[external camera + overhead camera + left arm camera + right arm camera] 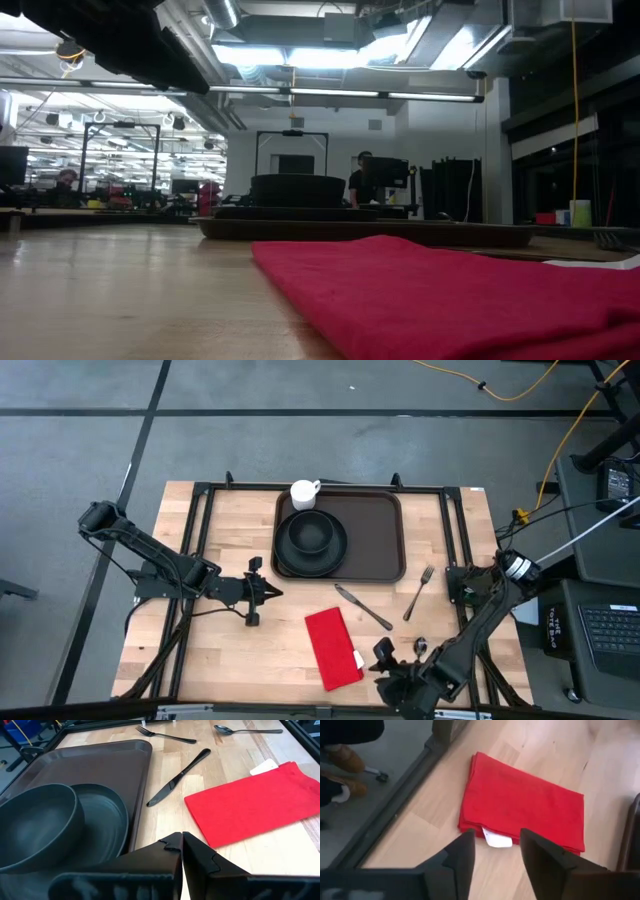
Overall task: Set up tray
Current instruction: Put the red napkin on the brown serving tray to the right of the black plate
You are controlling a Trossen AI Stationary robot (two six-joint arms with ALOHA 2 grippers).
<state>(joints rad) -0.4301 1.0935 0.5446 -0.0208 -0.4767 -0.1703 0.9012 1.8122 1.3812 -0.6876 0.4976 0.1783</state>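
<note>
The dark brown tray (370,532) lies flat at the table's far middle and also shows in the left wrist view (100,765). On its left half sits a round black plate (312,550) with a black bowl (312,532) in it; a white mug (304,493) stands at its far left corner. A red folded napkin (333,648) lies near the near edge. My left gripper (272,593) is shut (181,842), left of the napkin and near the tray's near left corner. My right gripper (378,657) is open (497,847), just right of the napkin's near end, touching nothing.
A black knife (362,606), fork (419,592) and spoon (421,647) lie on the bare wood right of the napkin. A white tag (496,839) sticks out of the napkin's right edge. A black metal frame (200,540) runs around the table top.
</note>
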